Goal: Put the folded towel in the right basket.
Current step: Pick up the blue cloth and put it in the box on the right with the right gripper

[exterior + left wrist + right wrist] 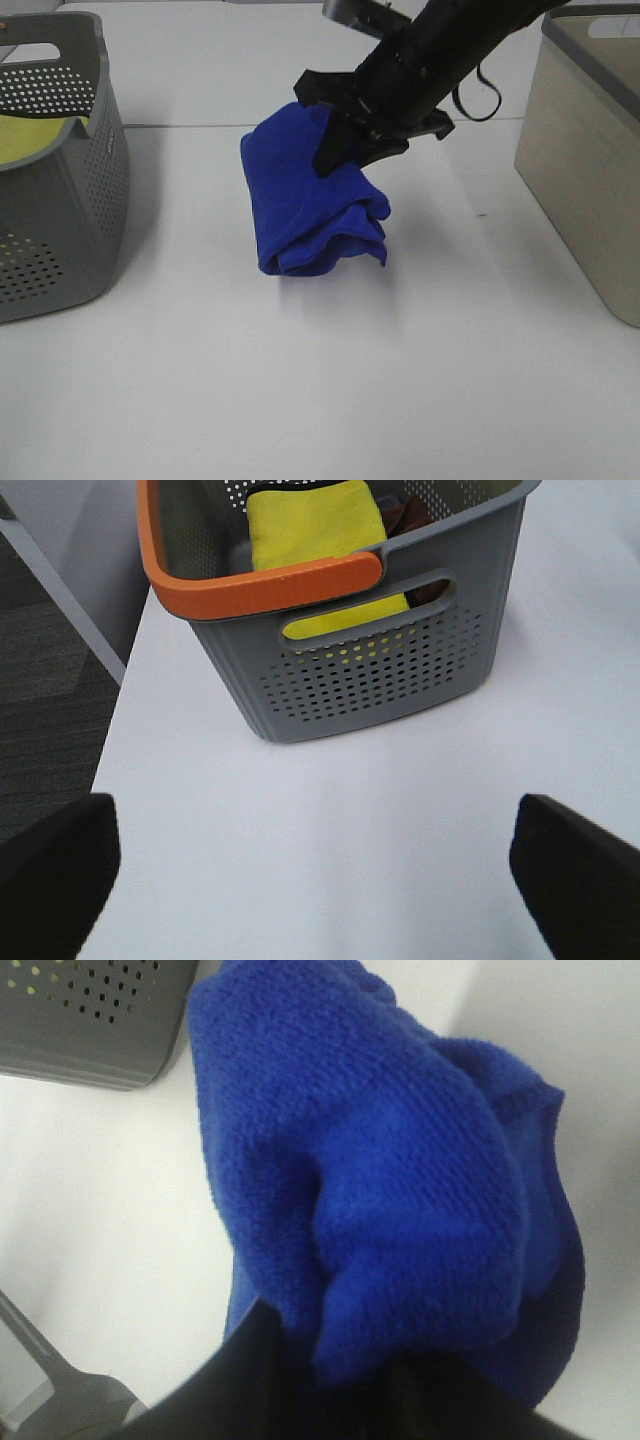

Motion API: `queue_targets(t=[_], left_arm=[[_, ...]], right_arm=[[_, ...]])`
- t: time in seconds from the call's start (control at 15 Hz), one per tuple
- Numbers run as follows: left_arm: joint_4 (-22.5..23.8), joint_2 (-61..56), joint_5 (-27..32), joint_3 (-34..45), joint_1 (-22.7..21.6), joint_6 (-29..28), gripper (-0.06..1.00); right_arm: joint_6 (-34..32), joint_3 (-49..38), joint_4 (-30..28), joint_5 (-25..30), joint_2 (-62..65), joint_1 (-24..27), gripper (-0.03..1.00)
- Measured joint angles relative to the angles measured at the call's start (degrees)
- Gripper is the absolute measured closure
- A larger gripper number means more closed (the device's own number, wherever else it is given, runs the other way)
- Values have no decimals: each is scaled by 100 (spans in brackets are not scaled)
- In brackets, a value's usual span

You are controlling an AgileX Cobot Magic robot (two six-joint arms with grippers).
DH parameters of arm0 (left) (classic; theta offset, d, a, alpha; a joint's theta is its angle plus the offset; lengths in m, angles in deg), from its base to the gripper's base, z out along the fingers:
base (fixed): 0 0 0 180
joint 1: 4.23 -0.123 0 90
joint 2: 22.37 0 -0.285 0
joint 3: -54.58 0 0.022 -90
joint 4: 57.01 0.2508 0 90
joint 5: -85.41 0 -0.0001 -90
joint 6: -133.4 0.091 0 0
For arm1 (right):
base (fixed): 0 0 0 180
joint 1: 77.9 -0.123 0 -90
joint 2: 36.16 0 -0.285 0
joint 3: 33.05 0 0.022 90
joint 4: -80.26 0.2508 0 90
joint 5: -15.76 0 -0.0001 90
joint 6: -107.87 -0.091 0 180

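The folded towel (310, 205) is a royal-blue plush bundle hanging a little above the white table, with a faint shadow below it. My right gripper (337, 150) reaches in from the upper right and is shut on the towel's top edge. In the right wrist view the towel (400, 1190) fills most of the frame and the dark fingers (270, 1380) pinch its near end. The right basket (585, 170), beige with a dark grey rim, stands at the right edge, well apart from the towel. My left gripper (315, 875) is open over bare table, holding nothing.
A dark grey perforated basket (60, 200) stands at the left edge, with a yellow cloth (315, 525) inside and an orange handle (260, 585). The table's left edge (120, 700) drops to a dark floor. White tabletop lies between the two baskets.
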Motion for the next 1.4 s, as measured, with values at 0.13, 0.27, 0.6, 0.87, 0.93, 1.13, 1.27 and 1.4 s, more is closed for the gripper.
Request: queue_targets(t=[0.13, 0.27, 0.6, 0.87, 0.93, 1.13, 1.27, 1.4], left_arm=[[0, 0, 0, 0, 0, 0, -4], [0, 0, 0, 0, 0, 0, -4], [0, 0, 0, 0, 0, 0, -4], [0, 0, 0, 0, 0, 0, -4], [0, 0, 0, 0, 0, 0, -4], [0, 0, 0, 0, 0, 0, -4], [0, 0, 0, 0, 0, 0, -4], [0, 0, 0, 0, 0, 0, -4]], right_arm=[[-212, 0, -481, 143, 430, 0, 75], [-430, 0, -733, 367, 768, 120, 75], [-458, 0, -619, 819, 1381, 1369, 75], [-458, 252, -235, 1043, 1501, 2687, 75], [-458, 292, -57, 1083, 1507, 3088, 75], [-607, 298, 613, 974, 1507, 4670, 75], [-825, 298, 676, 779, 1507, 5271, 75], [-900, 298, 659, 688, 1490, 5581, 75]])
